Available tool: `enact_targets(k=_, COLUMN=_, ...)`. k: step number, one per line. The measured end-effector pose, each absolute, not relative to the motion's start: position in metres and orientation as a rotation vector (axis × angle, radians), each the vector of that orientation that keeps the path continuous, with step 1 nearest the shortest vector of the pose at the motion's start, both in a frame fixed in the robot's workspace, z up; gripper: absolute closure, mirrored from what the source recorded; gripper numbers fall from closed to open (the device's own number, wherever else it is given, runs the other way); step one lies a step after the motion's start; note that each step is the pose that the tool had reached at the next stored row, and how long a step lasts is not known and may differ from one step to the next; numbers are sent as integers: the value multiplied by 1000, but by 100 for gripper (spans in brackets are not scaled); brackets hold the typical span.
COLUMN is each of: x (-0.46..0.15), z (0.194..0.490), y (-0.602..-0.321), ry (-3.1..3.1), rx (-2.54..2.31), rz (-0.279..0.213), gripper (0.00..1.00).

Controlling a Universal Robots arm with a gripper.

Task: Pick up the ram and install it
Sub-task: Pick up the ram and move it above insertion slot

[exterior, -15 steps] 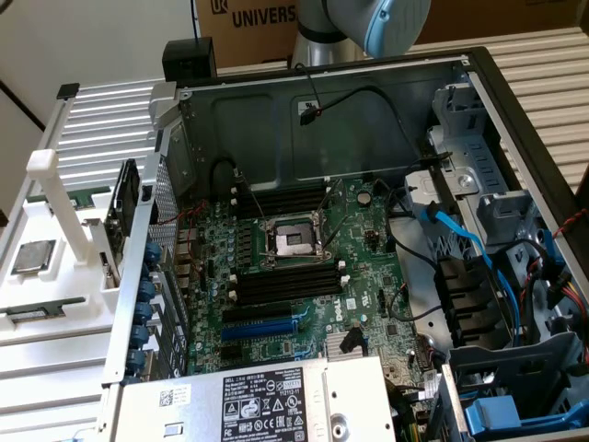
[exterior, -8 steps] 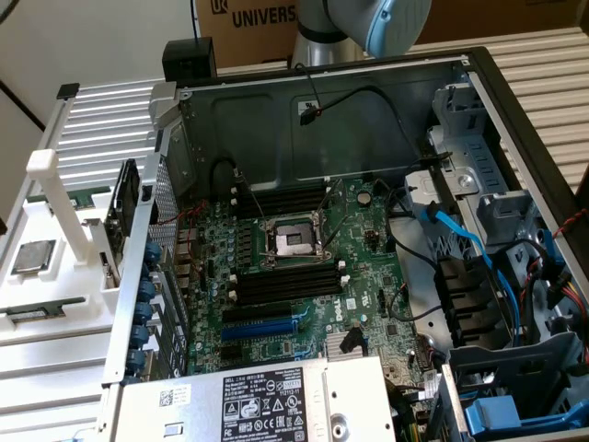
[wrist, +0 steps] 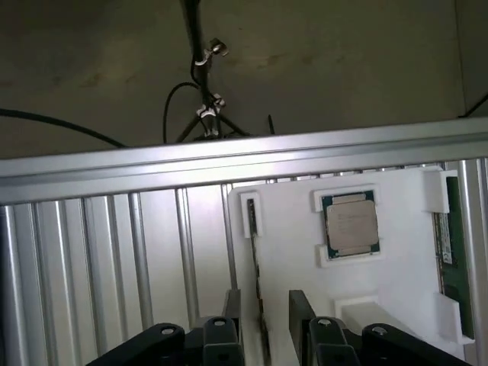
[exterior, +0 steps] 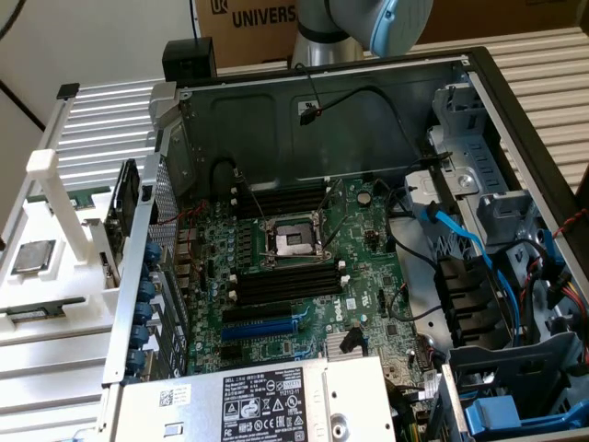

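The ram [wrist: 255,252] stands on its edge in a white holder [wrist: 396,282], a thin dark stick seen along its length. My gripper [wrist: 265,299] is open, and its two black fingers [wrist: 232,305] lie either side of the ram's near end in the wrist view. How far above the ram they hang I cannot tell. In the exterior view the ram [exterior: 41,309] lies at the exterior view's left, on the white holder [exterior: 28,221] outside the computer case. The arm [exterior: 368,23] shows at the top edge.
A square silver processor [wrist: 351,225] sits in the holder beside the ram, and a green board [wrist: 445,248] lies past it. An aluminium rail [wrist: 229,160] crosses beyond. The open case [exterior: 479,101] holds a motherboard [exterior: 359,267] with long black slots [exterior: 285,281], a socket [exterior: 293,241] and cables [exterior: 460,239].
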State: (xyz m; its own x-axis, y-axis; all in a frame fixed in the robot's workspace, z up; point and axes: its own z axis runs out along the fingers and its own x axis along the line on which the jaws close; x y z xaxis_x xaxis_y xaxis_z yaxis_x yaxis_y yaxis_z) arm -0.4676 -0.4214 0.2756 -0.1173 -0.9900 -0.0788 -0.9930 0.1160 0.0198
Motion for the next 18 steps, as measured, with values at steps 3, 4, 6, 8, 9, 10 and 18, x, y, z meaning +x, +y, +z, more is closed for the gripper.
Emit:
enact_targets(k=3, x=-451, z=265, y=-422, ry=2299, rx=-2098, rz=130, gripper=62)
enact_targets(k=4, x=-451, z=265, y=-422, ry=2299, rx=-2098, rz=130, gripper=62)
enact_targets(k=6, x=-451, z=265, y=-422, ry=2299, rx=-2098, rz=130, gripper=62)
enact_targets(k=8, x=-451, z=265, y=-422, ry=2298, rx=-2099, rz=130, gripper=71)
enact_targets(k=9, x=-451, z=265, y=-422, ry=2297, rx=-2100, rz=130, gripper=71)
enact_targets(k=10, x=-451, z=264, y=-422, ry=2297, rx=-2100, rz=130, gripper=71)
enact_targets(k=18, x=-446, z=243, y=-422, ry=2254, rx=-2153, rz=127, gripper=71)
